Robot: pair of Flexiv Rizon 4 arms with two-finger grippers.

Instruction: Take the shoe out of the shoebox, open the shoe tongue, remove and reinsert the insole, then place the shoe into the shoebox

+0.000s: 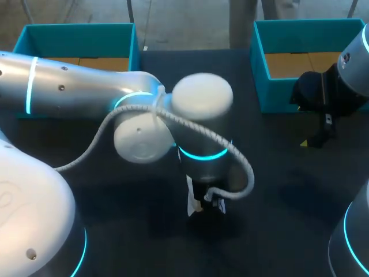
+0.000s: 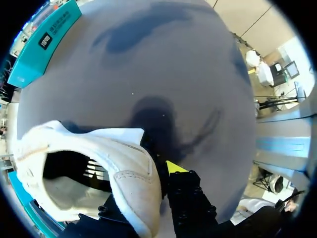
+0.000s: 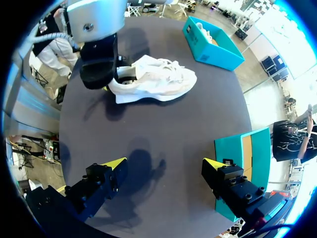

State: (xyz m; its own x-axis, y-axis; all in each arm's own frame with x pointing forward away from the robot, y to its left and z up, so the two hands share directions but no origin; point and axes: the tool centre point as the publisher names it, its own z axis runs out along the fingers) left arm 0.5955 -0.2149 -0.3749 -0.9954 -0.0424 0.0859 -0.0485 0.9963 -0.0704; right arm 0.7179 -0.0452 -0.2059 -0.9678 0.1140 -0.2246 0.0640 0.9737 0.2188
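The fingers of the left gripper (image 2: pixel 141 173) are closed on the heel wall of the white shoe (image 3: pixel 161 82). One yellow tip is outside the heel and the other finger goes inside the opening. The shoe is sole down over the middle of the dark table (image 1: pixel 277 190); I cannot tell if it rests there or is lifted a little. Its toe is toward the far shoebox (image 3: pixel 214 48), well apart from it. The fingers of the right gripper (image 3: pixel 164 164) stand wide open and hold nothing. They hang above bare table, with one finger just beside the wall of the near shoebox (image 3: pixel 232 148). A broad free strip of table lies between this gripper and the shoe. In the head view the left arm (image 1: pixel 86 86) covers almost all of the shoe.
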